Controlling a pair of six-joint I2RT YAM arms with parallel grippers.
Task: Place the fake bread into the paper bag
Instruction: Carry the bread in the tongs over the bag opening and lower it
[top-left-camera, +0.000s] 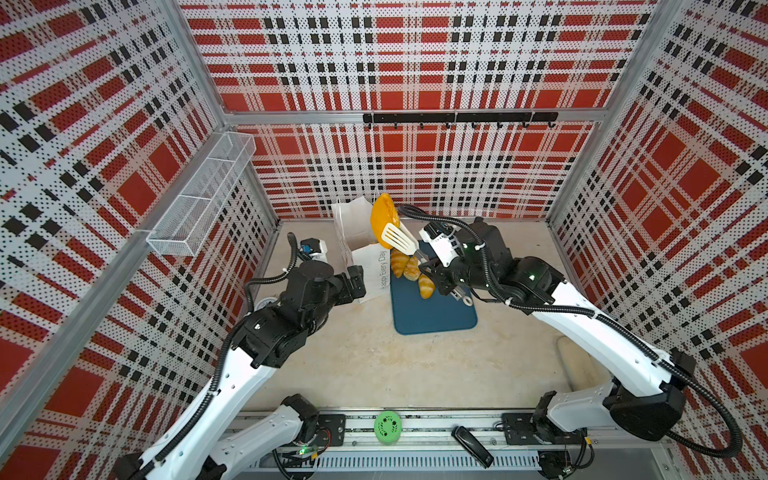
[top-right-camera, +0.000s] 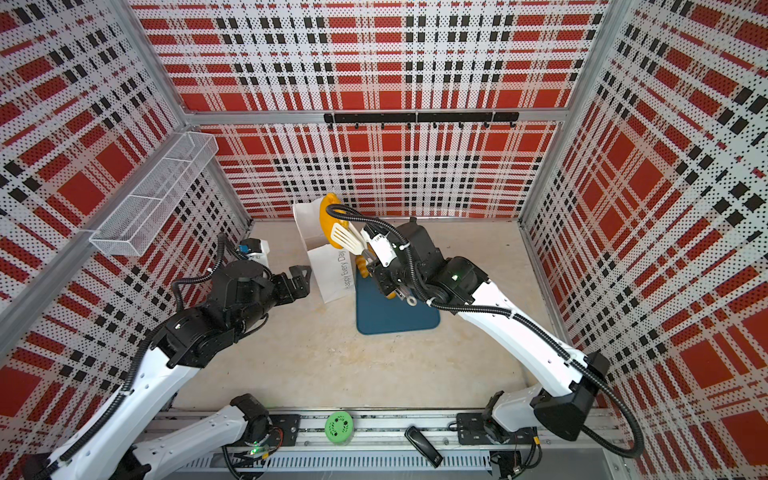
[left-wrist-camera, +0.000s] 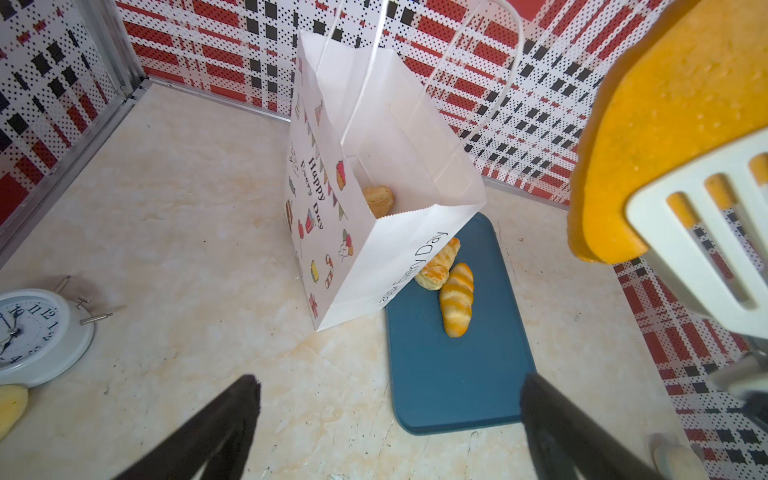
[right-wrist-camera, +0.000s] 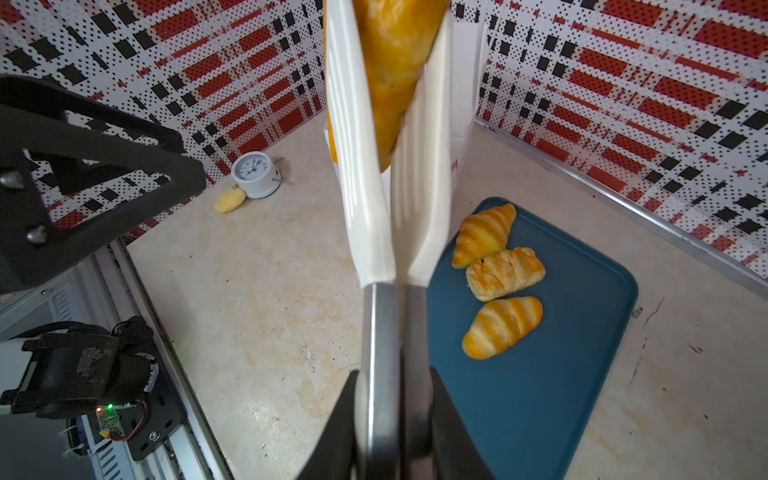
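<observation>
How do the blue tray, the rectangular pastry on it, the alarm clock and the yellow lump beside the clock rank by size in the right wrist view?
1. blue tray
2. rectangular pastry
3. alarm clock, farther off, so its place against the pastry is unsure
4. yellow lump

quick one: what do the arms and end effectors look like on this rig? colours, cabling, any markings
Left arm and right arm match: white shell links, black joint housings, black corrugated cable conduit run outside the shells. Green status light glows on a right-arm joint. Left end effector and right end effector have matte black tapered fingers. No readable markings visible.
</observation>
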